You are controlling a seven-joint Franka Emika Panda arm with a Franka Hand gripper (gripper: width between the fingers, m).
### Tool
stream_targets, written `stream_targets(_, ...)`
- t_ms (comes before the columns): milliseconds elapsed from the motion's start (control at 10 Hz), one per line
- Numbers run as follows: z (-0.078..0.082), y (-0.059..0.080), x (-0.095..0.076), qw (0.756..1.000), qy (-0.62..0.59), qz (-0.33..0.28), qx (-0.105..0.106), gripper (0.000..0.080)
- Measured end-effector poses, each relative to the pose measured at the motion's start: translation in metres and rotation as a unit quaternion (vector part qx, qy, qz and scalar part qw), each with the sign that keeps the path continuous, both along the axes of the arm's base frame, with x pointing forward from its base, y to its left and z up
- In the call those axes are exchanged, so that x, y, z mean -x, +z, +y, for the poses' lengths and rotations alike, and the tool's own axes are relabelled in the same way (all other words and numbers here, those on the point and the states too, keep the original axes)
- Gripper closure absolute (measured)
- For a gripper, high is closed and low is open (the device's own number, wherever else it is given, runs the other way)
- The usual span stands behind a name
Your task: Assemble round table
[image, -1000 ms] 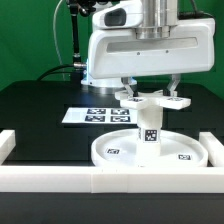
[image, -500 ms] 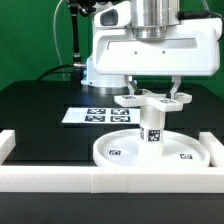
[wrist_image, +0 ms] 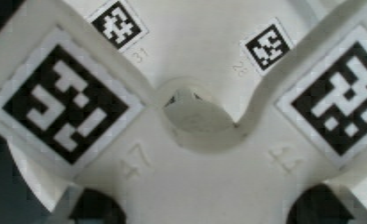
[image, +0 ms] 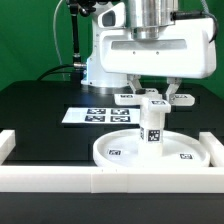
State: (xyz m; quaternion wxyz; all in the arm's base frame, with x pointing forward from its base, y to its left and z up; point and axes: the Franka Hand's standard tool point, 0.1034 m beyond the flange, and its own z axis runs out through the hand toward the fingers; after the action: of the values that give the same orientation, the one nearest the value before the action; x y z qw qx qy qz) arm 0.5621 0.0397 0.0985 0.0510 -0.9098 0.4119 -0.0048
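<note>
The large round disc (image: 115, 152) lies on the black table just behind the front rail. The short leg (image: 151, 128) stands upright at its middle, tag facing the camera. The cross-shaped foot (image: 155, 101) sits on top of the leg. My gripper (image: 156, 92) comes straight down over the foot, with its fingers closed on it between the arms. In the wrist view the foot (wrist_image: 198, 120) fills the frame with its tagged arms. My gripper (wrist_image: 215, 205) shows there only as dark fingertips (wrist_image: 95, 205) on either side of the white plastic.
The marker board (image: 95, 115) lies flat behind the disc, toward the exterior view's left. The long white border rail (image: 110, 180) runs along the front, with raised ends at both sides (image: 8, 143). The arm's white body hangs low over the disc.
My gripper has turned about the vertical axis with the foot in it. The foot's arms have swung round on the leg. The disc and leg have stayed in place.
</note>
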Motion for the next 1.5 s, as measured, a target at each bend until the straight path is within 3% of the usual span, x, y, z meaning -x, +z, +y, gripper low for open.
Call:
stream_targets(300, -0.0013, 0.0005, 0.001, 0.982, -0.186, -0.006, -0.026, 0.0357)
stream_targets(900, -0.0012, 0.0003, 0.0007, 0.896, -0.439, 0.007, -0.06, 0.0357)
stream_targets(1100, -0.0017, 0.0001, 0.0001, 0.862, -0.502, 0.017, -0.066, 0.0357)
stream_targets(1400, -0.0036, 0.0009, -0.0017, 0.767, -0.634, 0.037, -0.092, 0.0357)
stream_targets(1500, -0.0035, 0.001, -0.0018, 0.757, -0.645, 0.04, -0.098, 0.0357)
